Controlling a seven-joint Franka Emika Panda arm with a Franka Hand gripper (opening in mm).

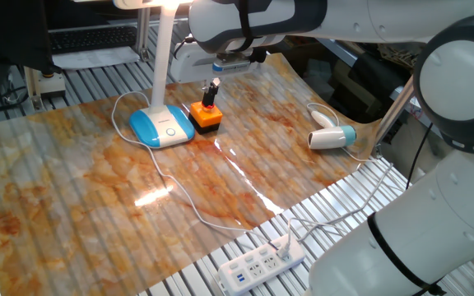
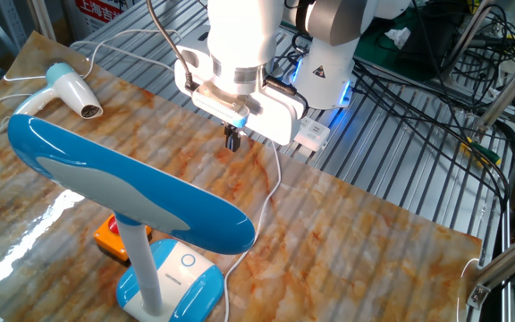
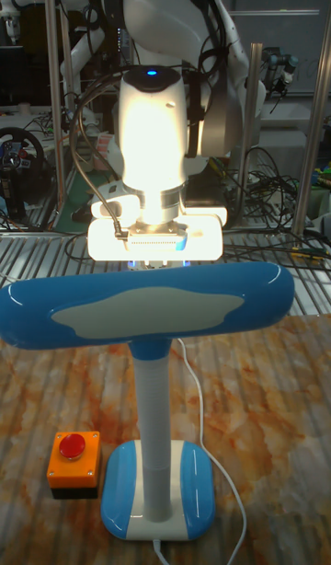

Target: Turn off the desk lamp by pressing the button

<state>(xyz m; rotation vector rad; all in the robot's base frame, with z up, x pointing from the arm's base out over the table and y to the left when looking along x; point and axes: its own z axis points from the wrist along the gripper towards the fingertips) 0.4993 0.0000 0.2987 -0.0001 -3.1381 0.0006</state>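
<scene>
The desk lamp (image 1: pixel 161 125) stands at the table's back left on a blue-and-white base, and its light glares on the tabletop. Its blue head (image 2: pixel 132 192) fills the near side of the other fixed view. The button (image 2: pixel 188 261) is a small ringed circle on the base's white panel. My gripper (image 2: pixel 232 139) hangs in the air with its dark fingers shut and nothing in them. It is higher than and in front of the orange box (image 1: pixel 206 116), to the right of the lamp base and apart from it. The lamp head (image 3: pixel 147 305) hides the fingertips in the tall view.
An orange box with a red knob (image 3: pixel 74 462) sits beside the lamp base. A white-and-blue hair dryer (image 1: pixel 332 137) lies at the right. The lamp's thin cord runs across the table to a power strip (image 1: pixel 257 265) at the front edge.
</scene>
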